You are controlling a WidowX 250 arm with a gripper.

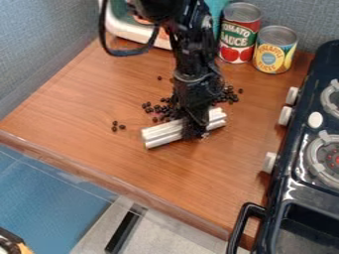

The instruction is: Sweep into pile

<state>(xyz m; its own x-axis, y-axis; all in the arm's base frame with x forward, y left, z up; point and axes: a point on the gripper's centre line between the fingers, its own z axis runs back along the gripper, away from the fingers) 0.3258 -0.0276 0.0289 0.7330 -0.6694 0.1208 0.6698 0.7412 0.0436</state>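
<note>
Here, my pincer [196,130] is closed on a white ridged bar [162,134], low over the surface [212,183]; black beans [159,109] lie mostly behind it. I should keep the bar's lower edge flush, sweeping slowly inward from outside the stray beans [118,126] left of the pincer. Long axis: crosswise under the pincer, left end slanting nearer.

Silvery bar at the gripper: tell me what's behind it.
Behind the silvery bar, small dark beans lie on the wooden counter. The arm covers the middle stretch; what lies there cannot be seen.
</note>
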